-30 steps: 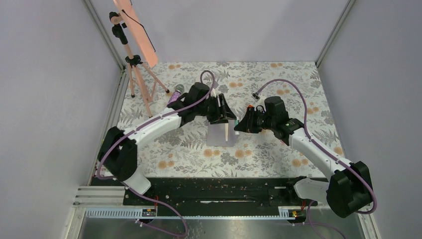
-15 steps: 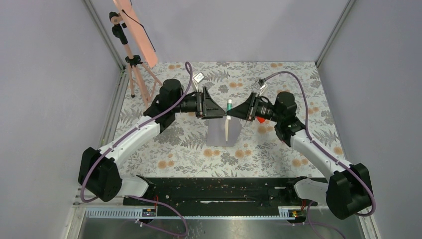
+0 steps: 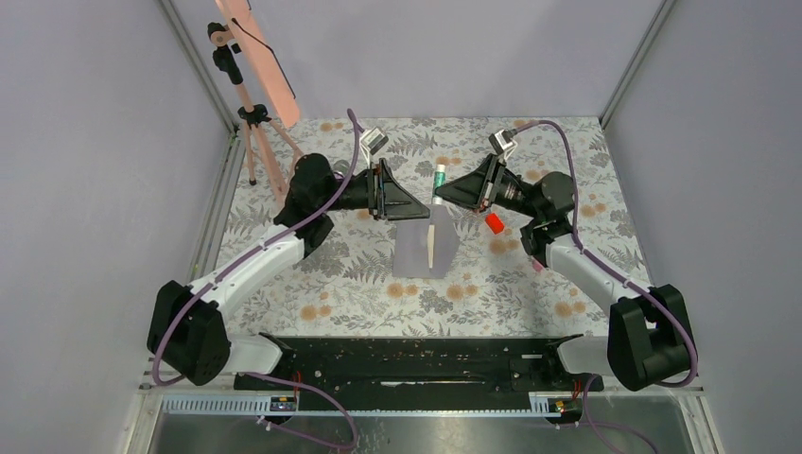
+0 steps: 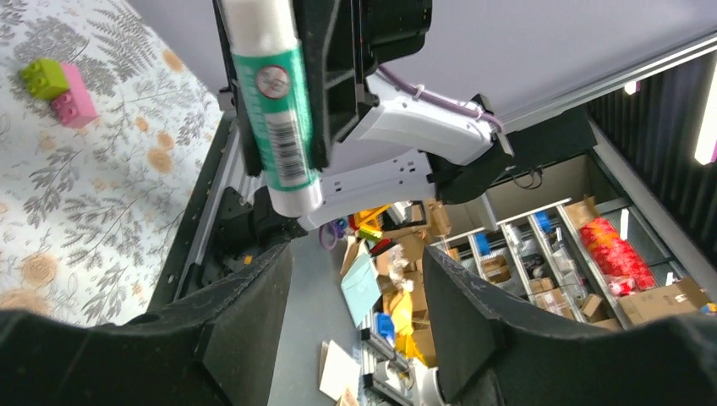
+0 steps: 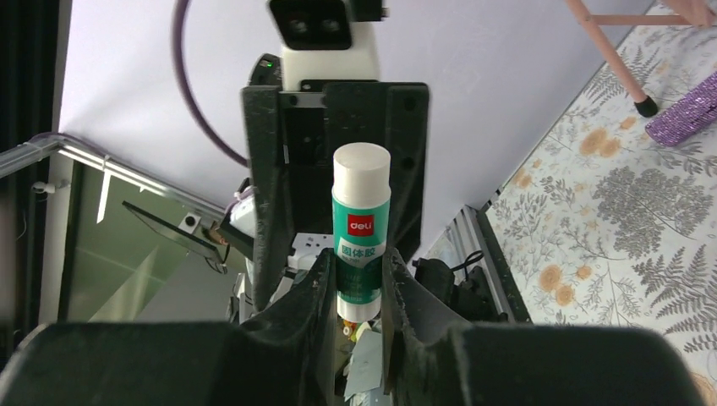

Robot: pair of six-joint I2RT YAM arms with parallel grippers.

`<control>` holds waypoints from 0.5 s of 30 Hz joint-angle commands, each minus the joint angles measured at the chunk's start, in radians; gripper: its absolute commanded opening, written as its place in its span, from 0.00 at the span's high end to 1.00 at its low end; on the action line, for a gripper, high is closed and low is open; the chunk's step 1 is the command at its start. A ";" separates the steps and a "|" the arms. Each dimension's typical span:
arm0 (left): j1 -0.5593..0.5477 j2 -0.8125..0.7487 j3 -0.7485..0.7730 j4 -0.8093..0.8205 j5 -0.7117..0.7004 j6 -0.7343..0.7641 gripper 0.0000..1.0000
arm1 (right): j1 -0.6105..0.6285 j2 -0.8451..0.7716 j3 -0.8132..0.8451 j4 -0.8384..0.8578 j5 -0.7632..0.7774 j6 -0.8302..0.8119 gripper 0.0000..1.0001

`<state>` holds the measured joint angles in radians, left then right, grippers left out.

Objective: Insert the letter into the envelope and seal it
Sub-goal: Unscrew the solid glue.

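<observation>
The grey-lilac envelope (image 3: 412, 253) lies flat mid-table, with a cream strip of the letter (image 3: 432, 248) showing along its right part. My right gripper (image 3: 444, 195) is raised above the envelope's far edge and shut on a green-and-white glue stick (image 3: 439, 180); in the right wrist view the glue stick (image 5: 361, 228) stands upright between the fingers of my right gripper (image 5: 361, 269). My left gripper (image 3: 420, 210) is open and empty, raised and facing the right one. In the left wrist view my left gripper (image 4: 355, 262) stands just short of the glue stick (image 4: 270, 101).
A small red piece (image 3: 494, 223) lies right of the envelope. A pink tripod (image 3: 257, 118) stands at the back left. A purple glittery object (image 5: 685, 118) lies near a tripod foot. Green and pink toy bricks (image 4: 59, 80) lie on the floral tablecloth.
Both grippers rose off the envelope. The left arm pulled back to the left and turned to face the right gripper. The red piece came into view.
</observation>
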<state>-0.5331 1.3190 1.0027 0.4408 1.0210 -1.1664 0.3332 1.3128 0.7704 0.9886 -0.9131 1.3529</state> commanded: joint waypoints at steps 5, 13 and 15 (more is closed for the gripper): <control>-0.002 0.139 -0.088 0.782 -0.031 -0.491 0.41 | -0.003 0.036 0.067 0.357 -0.067 0.229 1.00; -0.042 0.214 -0.035 0.977 -0.063 -0.618 0.42 | -0.002 0.092 0.109 0.495 -0.057 0.356 1.00; -0.042 0.216 -0.035 0.984 -0.064 -0.621 0.44 | -0.001 0.091 0.114 0.496 -0.055 0.358 1.00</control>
<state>-0.5674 1.5406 0.9245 1.2476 0.9859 -1.7329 0.3332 1.4120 0.8246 1.3682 -0.9585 1.6703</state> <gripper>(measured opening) 0.572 0.232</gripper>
